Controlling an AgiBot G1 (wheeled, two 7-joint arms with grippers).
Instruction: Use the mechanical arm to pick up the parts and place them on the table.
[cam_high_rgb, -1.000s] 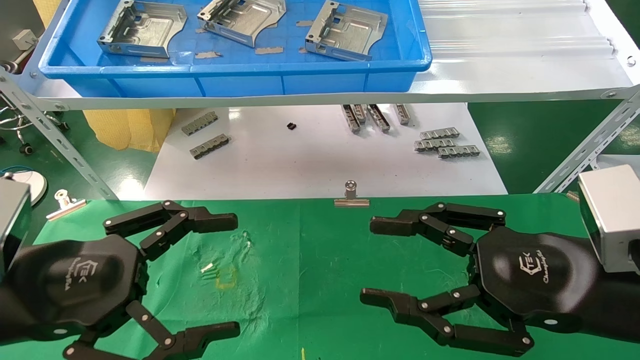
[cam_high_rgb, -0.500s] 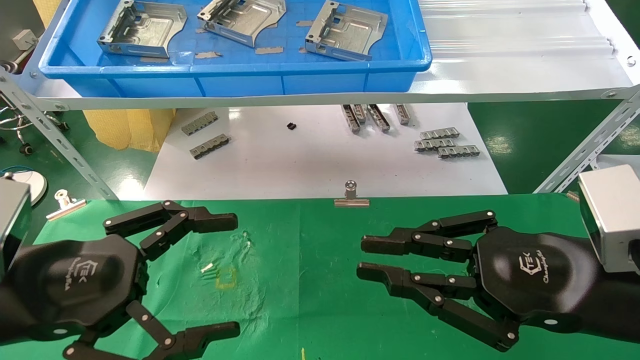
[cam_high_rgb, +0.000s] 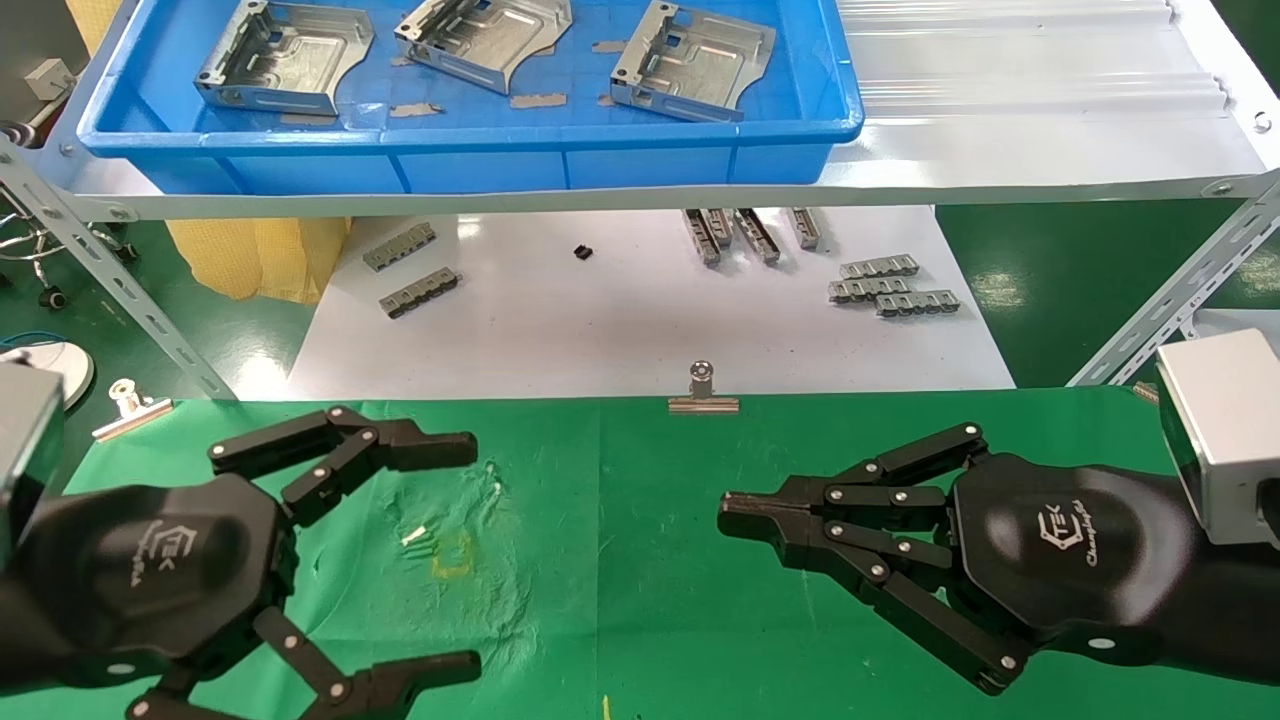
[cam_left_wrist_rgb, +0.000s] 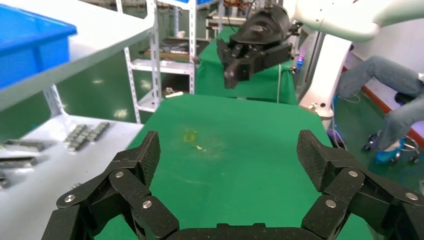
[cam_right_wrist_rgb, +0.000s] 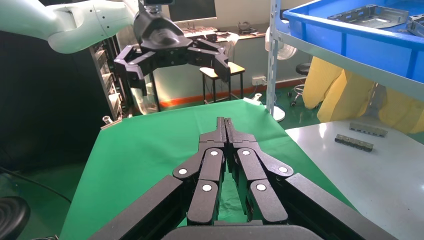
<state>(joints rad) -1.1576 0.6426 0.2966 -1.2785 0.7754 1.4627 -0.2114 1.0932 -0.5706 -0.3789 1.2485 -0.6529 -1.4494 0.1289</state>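
Observation:
Three silver-grey sheet-metal parts lie in the blue tray (cam_high_rgb: 470, 135) on the shelf: one at the left (cam_high_rgb: 285, 55), one in the middle (cam_high_rgb: 485, 40), one at the right (cam_high_rgb: 692, 60). My left gripper (cam_high_rgb: 445, 560) hovers open and empty over the left of the green cloth table (cam_high_rgb: 620, 560); its own view shows only cloth between its fingers (cam_left_wrist_rgb: 225, 150). My right gripper (cam_high_rgb: 735, 508) hovers over the right of the table, shut on nothing, its fingertips pressed together (cam_right_wrist_rgb: 224, 122). Each wrist view shows the other claw farther off.
The tray sits on a white shelf (cam_high_rgb: 1000, 110) with angled metal struts (cam_high_rgb: 1170, 300) at both sides. Below it a white sheet (cam_high_rgb: 640, 310) carries small grey slotted strips (cam_high_rgb: 885, 285). A silver binder clip (cam_high_rgb: 703, 392) holds the cloth's far edge, another (cam_high_rgb: 130, 405) at the left.
My right gripper has closed from wide open to fully shut, empty, staying over the same spot. My left gripper has stayed open and has barely shifted.

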